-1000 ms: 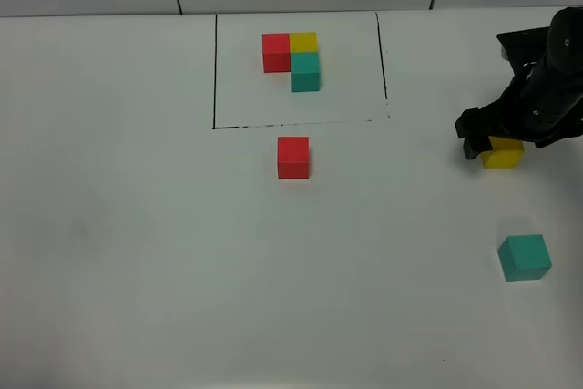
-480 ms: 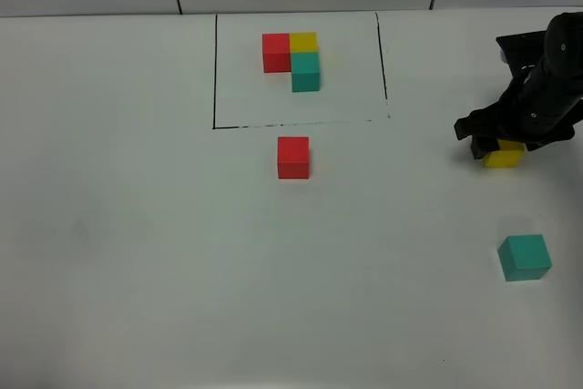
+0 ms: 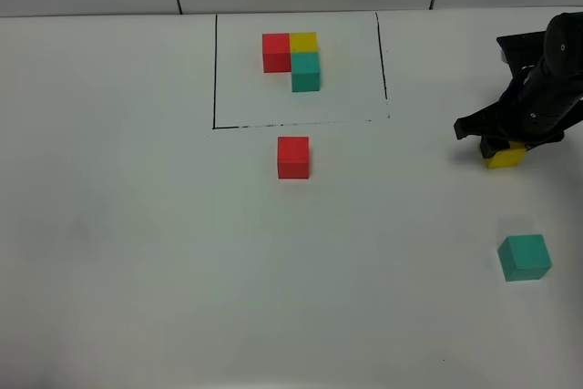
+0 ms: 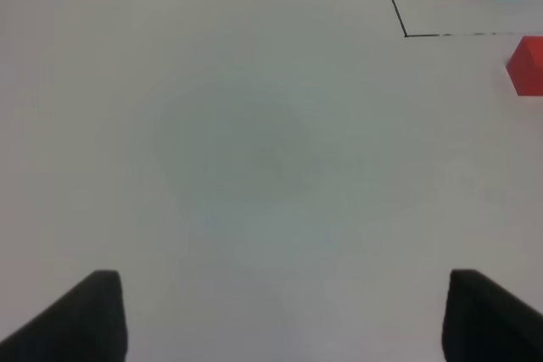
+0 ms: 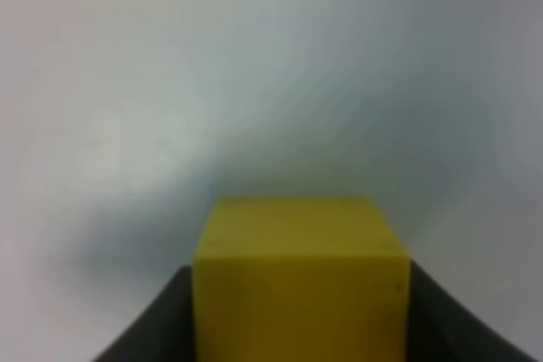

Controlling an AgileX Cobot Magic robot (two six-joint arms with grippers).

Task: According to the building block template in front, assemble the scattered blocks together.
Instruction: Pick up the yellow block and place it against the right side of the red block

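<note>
Your right tool [image 3: 503, 148] pinches the yellow cube [image 3: 506, 159] at the frame's right edge. The red cube [image 3: 293, 158] lies well to its left, mid-frame, just below the template [image 3: 296, 59].

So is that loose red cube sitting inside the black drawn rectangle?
No, the loose red cube sits on the table just outside the black drawn rectangle, on the near side of its front line in the high view.
</note>
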